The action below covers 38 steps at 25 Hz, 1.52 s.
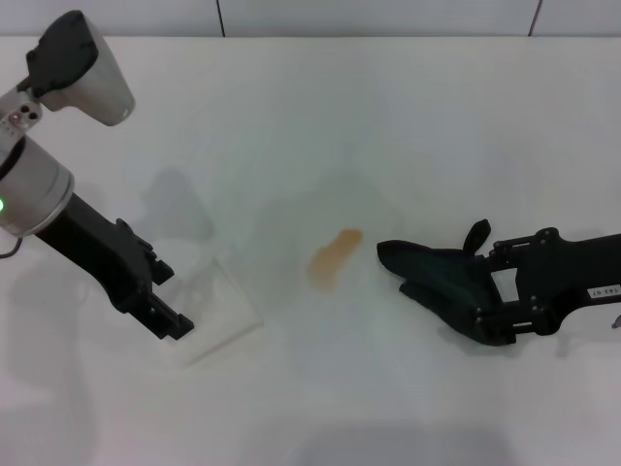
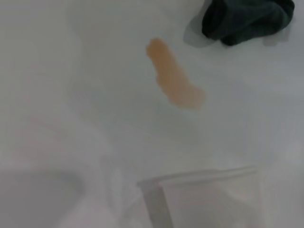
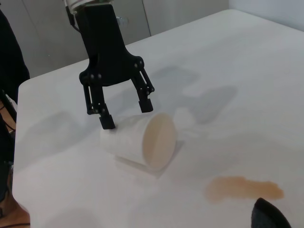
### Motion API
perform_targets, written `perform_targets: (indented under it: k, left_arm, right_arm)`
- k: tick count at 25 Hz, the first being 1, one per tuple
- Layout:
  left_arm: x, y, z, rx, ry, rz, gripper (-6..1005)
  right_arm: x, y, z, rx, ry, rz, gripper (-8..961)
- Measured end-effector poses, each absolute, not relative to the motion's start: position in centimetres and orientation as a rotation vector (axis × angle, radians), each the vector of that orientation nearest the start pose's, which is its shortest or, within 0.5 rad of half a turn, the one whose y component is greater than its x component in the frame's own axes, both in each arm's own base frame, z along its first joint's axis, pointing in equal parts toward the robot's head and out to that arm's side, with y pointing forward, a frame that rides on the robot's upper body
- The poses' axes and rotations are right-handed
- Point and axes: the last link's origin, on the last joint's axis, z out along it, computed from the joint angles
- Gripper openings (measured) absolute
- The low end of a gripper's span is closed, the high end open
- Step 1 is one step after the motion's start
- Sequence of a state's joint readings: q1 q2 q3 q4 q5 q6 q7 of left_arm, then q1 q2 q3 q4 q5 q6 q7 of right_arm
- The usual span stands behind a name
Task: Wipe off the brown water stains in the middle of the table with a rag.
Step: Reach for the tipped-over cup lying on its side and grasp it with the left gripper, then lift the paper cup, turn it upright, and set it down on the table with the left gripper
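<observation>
The brown water stains (image 1: 335, 257) form one pale orange smear in the middle of the white table (image 1: 320, 116). They also show in the left wrist view (image 2: 173, 80) and the right wrist view (image 3: 244, 188). The dark rag (image 1: 427, 272) is held in my right gripper, above the table just right of the smear. An edge of the rag (image 2: 244, 19) appears beyond the smear, and a corner (image 3: 268, 216) shows in the right wrist view. My left gripper (image 1: 167, 299) is open at the left, its fingers spread just over a lying cup.
A white cup (image 1: 215, 313) lies on its side left of the smear, its mouth toward the stain (image 3: 159, 140). The table's left edge (image 3: 19, 123) is close behind the left arm.
</observation>
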<state>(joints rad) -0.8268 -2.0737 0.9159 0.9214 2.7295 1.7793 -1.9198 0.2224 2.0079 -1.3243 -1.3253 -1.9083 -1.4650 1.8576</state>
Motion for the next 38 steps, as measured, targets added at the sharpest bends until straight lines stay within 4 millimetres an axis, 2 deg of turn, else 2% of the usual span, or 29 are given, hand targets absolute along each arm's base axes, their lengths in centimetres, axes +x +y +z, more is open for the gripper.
perform_targets:
  k: [15, 38]
  left_arm:
    - [-21.2, 36.1, -0.3, -3.045, -0.709, 0.573, 879]
    - [-21.0, 36.3, -0.7, -3.047, -0.686, 0.555, 875]
  right_arm:
    - [23.3, 28.9, 1.5, -2.875, 0.582, 0.243, 615]
    - [23.3, 28.8, 1.4, -2.877, 0.584, 0.242, 611]
